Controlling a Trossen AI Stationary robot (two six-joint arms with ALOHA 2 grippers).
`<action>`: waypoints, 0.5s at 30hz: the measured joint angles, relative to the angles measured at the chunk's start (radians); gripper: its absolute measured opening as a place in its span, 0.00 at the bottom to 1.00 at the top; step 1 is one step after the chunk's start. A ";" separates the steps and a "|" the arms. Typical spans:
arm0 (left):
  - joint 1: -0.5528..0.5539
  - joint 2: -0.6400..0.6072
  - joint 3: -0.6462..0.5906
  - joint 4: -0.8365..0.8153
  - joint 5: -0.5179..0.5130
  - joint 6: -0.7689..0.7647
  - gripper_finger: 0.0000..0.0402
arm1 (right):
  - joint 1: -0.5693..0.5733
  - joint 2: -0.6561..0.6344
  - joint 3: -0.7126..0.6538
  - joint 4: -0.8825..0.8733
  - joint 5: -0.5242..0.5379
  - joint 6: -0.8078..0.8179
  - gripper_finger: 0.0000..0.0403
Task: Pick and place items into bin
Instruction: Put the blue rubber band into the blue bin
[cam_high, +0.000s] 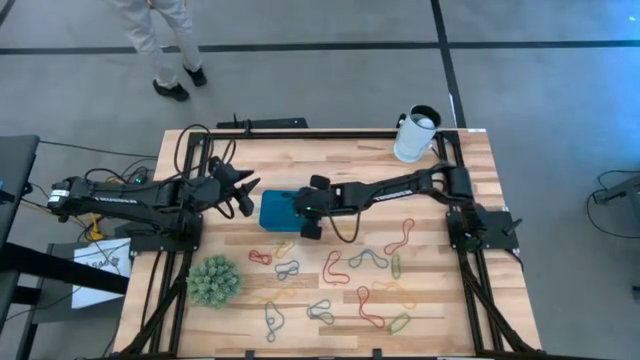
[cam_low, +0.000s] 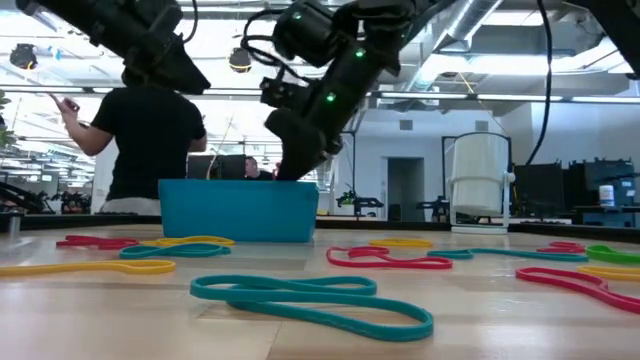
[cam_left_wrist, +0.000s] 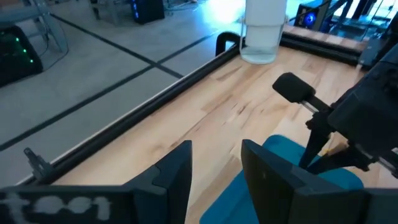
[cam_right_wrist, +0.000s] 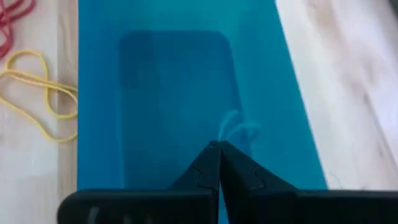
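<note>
- A pale wooden table (cam_high: 420, 190) fills the middle of the high view, grey floor around it.
- Nearest, along the lower part of that view, the coloured loops (cam_high: 372, 258) lie scattered; a green spiky ball (cam_high: 213, 281) sits at lower left.
- At centre, the teal bin (cam_high: 276, 211) rests on the wood, with a yellow loop (cam_right_wrist: 38, 93) just beside it.
- The right gripper (cam_high: 307, 212) hangs over the bin, its fingers (cam_right_wrist: 214, 163) pressed together on a pale loop (cam_right_wrist: 235, 127).
- The left gripper (cam_high: 246, 193) hovers just left of the bin, fingers (cam_left_wrist: 176, 171) apart and empty.
- A white cup (cam_high: 415, 134) stands at the table's upper right.
- Beyond the table, upper left, a person (cam_high: 158, 42) stands.
</note>
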 joint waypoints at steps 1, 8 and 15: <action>0.000 0.000 0.000 -0.006 0.000 -0.005 0.32 | 0.001 0.002 0.008 -0.032 -0.003 0.003 0.00; 0.000 0.000 0.000 -0.027 0.000 -0.017 0.32 | 0.001 0.001 0.016 -0.137 -0.011 0.012 0.00; 0.000 0.000 0.000 -0.025 0.000 -0.018 0.32 | 0.001 0.001 0.016 -0.143 -0.015 -0.041 0.07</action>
